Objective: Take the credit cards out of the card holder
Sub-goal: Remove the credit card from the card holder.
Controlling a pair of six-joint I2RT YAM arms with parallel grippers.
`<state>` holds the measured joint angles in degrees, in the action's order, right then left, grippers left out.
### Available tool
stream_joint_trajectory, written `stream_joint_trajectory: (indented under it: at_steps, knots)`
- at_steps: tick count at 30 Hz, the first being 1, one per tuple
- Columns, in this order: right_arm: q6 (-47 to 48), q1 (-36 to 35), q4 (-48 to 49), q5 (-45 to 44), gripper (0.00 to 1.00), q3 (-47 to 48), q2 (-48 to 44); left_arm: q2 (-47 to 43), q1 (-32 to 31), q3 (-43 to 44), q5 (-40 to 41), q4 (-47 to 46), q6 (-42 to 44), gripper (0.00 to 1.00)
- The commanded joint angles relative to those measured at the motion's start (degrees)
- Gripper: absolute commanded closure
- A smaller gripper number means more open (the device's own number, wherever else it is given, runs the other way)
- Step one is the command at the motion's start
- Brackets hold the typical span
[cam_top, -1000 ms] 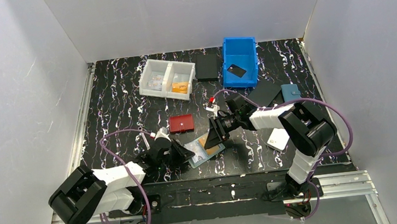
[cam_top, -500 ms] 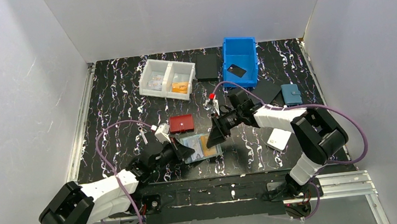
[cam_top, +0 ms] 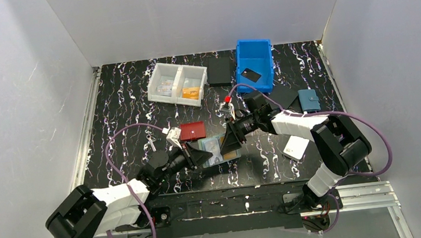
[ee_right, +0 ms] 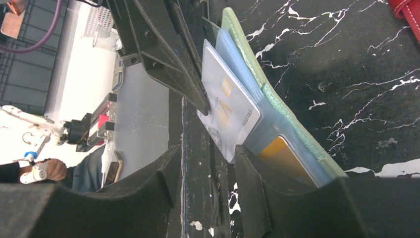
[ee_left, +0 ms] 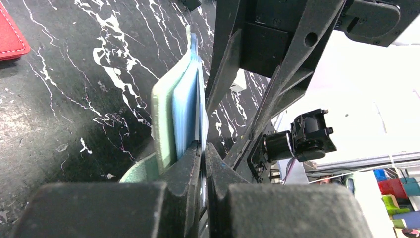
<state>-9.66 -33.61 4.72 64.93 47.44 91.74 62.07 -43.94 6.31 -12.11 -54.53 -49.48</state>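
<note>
Left gripper [ee_left: 202,148]: jaws closed flat on the near edge of a pale card; both wrist views show the black fingertips pinching that thin edge.
Pale card [ee_right: 230,111]: greyish white with gold markings, the front card of the stack, partly out of its pocket and leaning away from the holder's green wall.
Card's handling: I judge it light, stiff and slick. A pinch on the bare edge is the only purchase, and it could slide out if the pull is not straight along the pocket.
Card holder [ee_right: 246,47]: sage green, open, at the near middle of the table [cam_top: 126,115], just right of the left gripper and near the red wallet [cam_top: 192,131]. It is tipped up on edge rather than lying flat.
Holder's handling: it looks soft and floppy, light enough to come along with the card, so it needs bracing on its green outer wall, clear of the pockets.
Orange card [ee_right: 283,152]: seated deep in a clear bluish pocket, only part of it showing. The place to take hold would be its exposed edge at the pocket mouth.
Right gripper [ee_right: 205,166]: jaws about half apart with a clear gap. A corner of the pale card reaches down toward that gap, but nothing looks clamped. It stands right against the holder's right side, seemingly as a brace.
</note>
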Motion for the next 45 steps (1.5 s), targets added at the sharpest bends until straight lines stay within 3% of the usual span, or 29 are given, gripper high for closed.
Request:
stream_joint_trajectory:
  at_steps: [1,22,28,34,39,42,45]
  knots:
    - [-1.7,0.5,3.4,1.2,0.48,-0.2,-1.8,2.2,0.4,-0.5,-2.8,-11.5,-1.7,1.00]
    - [-6.8,2.6,8.2,0.7,0.48,-2.0,-2.1,4.4,0.4,-0.5,-3.8,-16.9,-4.0,1.00]
    - [-13.9,2.4,15.7,4.0,0.60,-3.4,-1.0,6.9,0.4,1.7,-5.1,-18.4,-4.7,1.00]
    - [-15.7,2.4,17.0,4.9,0.97,-3.2,-0.8,9.0,0.4,1.1,-4.8,-20.0,-5.2,1.00]
    - [-13.3,2.8,14.9,6.0,0.99,-2.5,-0.6,6.4,0.5,-2.0,-2.0,-19.7,-4.8,0.99]
    - [-11.1,3.3,12.3,5.6,0.99,-2.0,-0.5,2.4,0.8,-3.8,0.1,-16.2,-4.6,0.89]
    - [-10.3,3.5,11.1,4.6,0.99,-1.9,-0.3,-1.8,1.1,-4.2,0.4,-11.7,-4.1,0.89]
